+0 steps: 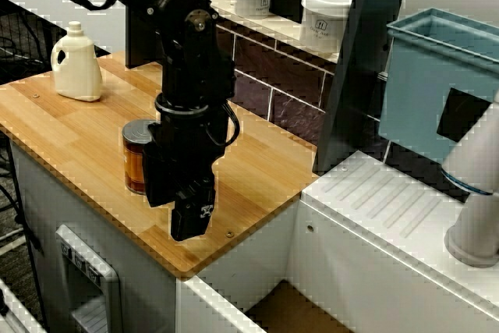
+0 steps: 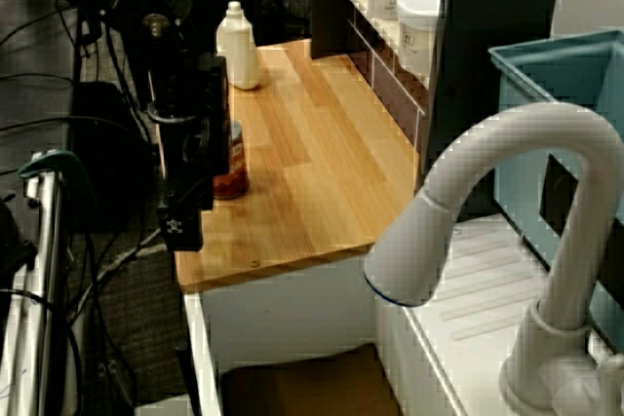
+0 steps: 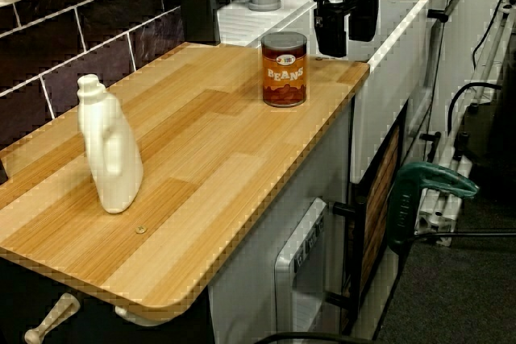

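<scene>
— Where's the tin?
— The brown cylindrical tin labelled "BEANS" (image 3: 284,70) stands upright on the light wooden countertop (image 3: 201,167), near the corner at its sink end.
— And the arm?
— The black two-fingered gripper (image 3: 347,44) hangs just beside the tin, apart from it. Its jaws are spread with nothing between them (clearest in the view along the counter).
— What else?
— A cream plastic jug-shaped bottle (image 3: 109,159) stands well apart at the other end, and a white curved faucet (image 2: 487,172) rises beyond the counter.

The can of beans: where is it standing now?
In the view along the counter, the can of beans stands upright near the sink end of the wooden counter, beside the gripper.
</scene>
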`<state>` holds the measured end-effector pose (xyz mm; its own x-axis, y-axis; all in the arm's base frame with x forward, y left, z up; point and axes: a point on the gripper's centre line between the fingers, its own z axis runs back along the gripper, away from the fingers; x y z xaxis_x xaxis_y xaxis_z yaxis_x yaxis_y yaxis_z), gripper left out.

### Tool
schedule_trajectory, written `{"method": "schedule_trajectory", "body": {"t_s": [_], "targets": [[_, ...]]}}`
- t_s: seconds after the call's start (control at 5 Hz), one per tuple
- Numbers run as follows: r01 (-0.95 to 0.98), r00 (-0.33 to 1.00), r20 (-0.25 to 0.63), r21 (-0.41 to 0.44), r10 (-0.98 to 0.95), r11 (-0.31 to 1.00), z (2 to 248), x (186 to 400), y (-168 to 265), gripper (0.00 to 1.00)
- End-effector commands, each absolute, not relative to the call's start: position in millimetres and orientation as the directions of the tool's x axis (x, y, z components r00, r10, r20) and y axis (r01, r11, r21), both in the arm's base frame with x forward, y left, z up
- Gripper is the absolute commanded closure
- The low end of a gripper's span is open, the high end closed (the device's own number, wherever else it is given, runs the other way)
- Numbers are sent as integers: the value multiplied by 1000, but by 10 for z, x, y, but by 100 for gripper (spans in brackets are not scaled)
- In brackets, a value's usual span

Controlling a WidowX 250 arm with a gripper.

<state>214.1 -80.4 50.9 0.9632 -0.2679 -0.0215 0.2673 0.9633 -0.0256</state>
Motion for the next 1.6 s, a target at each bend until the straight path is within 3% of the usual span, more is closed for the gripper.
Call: {"method": "schedule_trajectory", "body": {"t_s": [0.0,0.6,1.0,1.4], "targets": [[233,971,67,-12,-231,972,638,2286,-754,0],[157,985,77,-9,-155,988,513,2468,-288,0],[181,983,42,-24,-180,983,727,2411,38,0],[87,991,101,-46,-82,995,845,2426,618,0]]}}
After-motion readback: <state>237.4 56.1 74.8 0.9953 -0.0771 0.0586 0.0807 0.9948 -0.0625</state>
